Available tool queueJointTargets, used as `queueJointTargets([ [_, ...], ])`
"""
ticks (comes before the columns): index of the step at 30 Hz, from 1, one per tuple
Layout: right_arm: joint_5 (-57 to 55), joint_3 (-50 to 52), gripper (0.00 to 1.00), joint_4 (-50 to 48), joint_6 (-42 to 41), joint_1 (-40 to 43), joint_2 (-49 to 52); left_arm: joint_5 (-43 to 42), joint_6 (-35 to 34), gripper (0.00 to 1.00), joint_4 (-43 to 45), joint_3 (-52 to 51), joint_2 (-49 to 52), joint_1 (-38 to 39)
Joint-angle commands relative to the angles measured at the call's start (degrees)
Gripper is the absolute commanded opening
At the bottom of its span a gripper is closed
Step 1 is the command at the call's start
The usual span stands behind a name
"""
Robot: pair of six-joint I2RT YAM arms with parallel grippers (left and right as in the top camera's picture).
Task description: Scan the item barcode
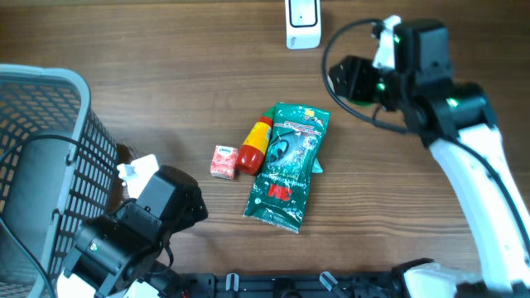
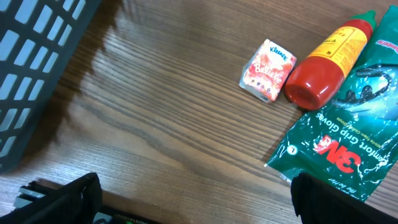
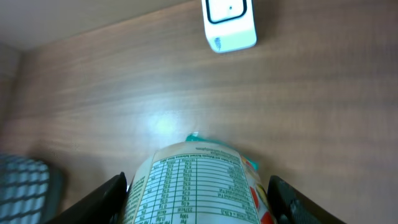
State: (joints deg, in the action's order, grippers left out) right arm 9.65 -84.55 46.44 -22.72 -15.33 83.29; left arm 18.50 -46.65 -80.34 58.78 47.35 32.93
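A round container (image 3: pixel 193 183) with a printed nutrition table fills the bottom of the right wrist view. My right gripper (image 3: pixel 196 199) is shut on it, one finger against each side. It hangs above the table, short of the white scanner (image 3: pixel 229 25), which stands at the far edge (image 1: pixel 303 23). In the overhead view the right gripper (image 1: pixel 352 80) is right of the scanner, and the container is hard to make out there. My left gripper (image 2: pixel 196 205) is open and empty, high over bare wood at the front left (image 1: pixel 178 201).
A green 3M gloves pack (image 1: pixel 286 165) lies mid-table. A red sauce bottle (image 1: pixel 255 147) and a small Kleenex pack (image 1: pixel 224 161) lie at its left. A grey wire basket (image 1: pixel 41 165) stands at the left edge.
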Motion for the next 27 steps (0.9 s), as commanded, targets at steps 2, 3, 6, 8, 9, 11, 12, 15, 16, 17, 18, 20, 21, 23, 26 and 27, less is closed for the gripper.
queueJointTargets([
  [2, -2.43, -0.15, 0.37, -12.72, 9.2, -0.15, 10.49, -0.04, -0.72, 1.0, 0.07, 0.15, -0.11, -0.2],
  [3, -2.45, -0.15, 0.37, -15.43, 9.51, -0.15, 12.2, -0.04, -0.72, 1.0, 0.07, 0.15, -0.11, -0.2],
  [6, -2.45, -0.15, 0.39, -29.31, 14.71, -0.15, 19.19, -0.04, -0.72, 1.0, 0.09, 0.15, -0.11, -0.2],
  [8, -2.45, -0.15, 0.4, -40.09, 19.5, -0.15, 24.24, -0.04, -0.72, 1.0, 0.07, 0.15, -0.11, -0.2],
  [9, -2.8, -0.15, 0.43, -45.53, 20.63, -0.15, 26.73, -0.04, -0.74, 1.0, 0.07, 0.15, -0.11, -0.2],
  [11, -3.45, -0.17, 0.46, -57.4, 22.75, -0.15, 30.97, -0.04, -0.72, 1.0, 0.07, 0.15, -0.11, -0.2],
  [12, -4.42, -0.17, 0.45, -61.55, 22.8, -0.15, 32.57, -0.04, -0.72, 1.0, 0.07, 0.15, -0.11, -0.2],
  [15, -5.84, -0.61, 0.49, -79.03, 22.77, -0.15, 39.91, -0.04, -0.72, 1.0, 0.09, 0.15, -0.11, -0.2],
  [16, -5.84, -1.27, 0.49, -81.31, 22.73, -0.15, 41.29, -0.04, -0.74, 1.0, 0.07, 0.15, -0.11, -0.2],
  [17, -5.79, -2.97, 0.5, -84.17, 22.64, -0.2, 43.87, -0.04, -0.72, 1.0, 0.07, 0.15, -0.11, -0.2],
  [18, -5.79, -4.11, 0.49, -85.07, 22.56, -0.2, 45.24, -0.04, -0.74, 1.0, 0.07, 0.15, -0.11, -0.2],
  [20, -5.81, -7.06, 0.49, -85.15, 22.56, -0.2, 48.63, -0.04, -0.74, 1.0, 0.07, 0.15, -0.11, -0.2],
  [21, -5.84, -8.76, 0.5, -84.96, 22.56, -0.2, 50.51, -0.04, -0.74, 1.0, 0.07, 0.15, -0.11, -0.2],
  [23, -5.81, -10.75, 0.5, -84.46, 22.53, -0.2, 52.3, -0.04, -0.74, 1.0, 0.07, 0.15, -0.11, -0.2],
  [26, -5.88, -11.15, 0.54, -82.97, 22.64, -0.2, 51.01, -0.04, -0.72, 1.0, 0.07, 0.15, -0.11, -0.2],
  [27, -5.88, -11.15, 0.53, -80.0, 22.56, -0.11, 49.09, -0.04, -0.72, 1.0, 0.07, 0.15, -0.11, -0.2],
])
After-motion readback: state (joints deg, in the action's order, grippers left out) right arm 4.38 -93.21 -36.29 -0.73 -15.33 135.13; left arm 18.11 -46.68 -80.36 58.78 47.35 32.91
